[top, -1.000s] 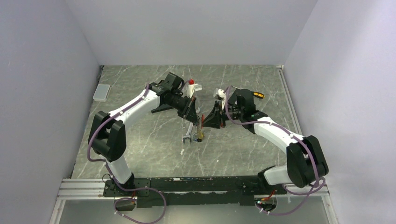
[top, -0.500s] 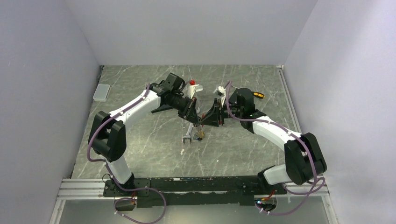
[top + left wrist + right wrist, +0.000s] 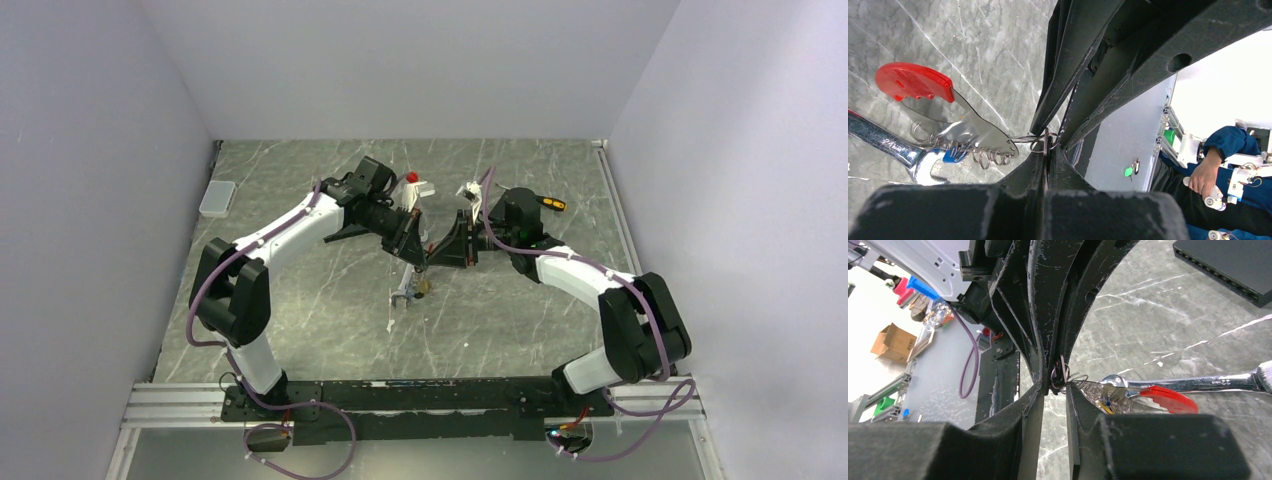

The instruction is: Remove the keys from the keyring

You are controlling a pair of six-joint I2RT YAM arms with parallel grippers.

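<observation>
Metal keyring [image 3: 979, 134] sits pinched in the left gripper [image 3: 1048, 148]; the narrowly parted right gripper [image 3: 1054, 388] possibly grips it too.

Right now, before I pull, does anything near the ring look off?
Yes: the thin ring, pinched in the left tool with the right tool straddling it, looks splayed into loose wire loops. The wrench lies right behind the keys; touching or not, I cannot tell.
</observation>
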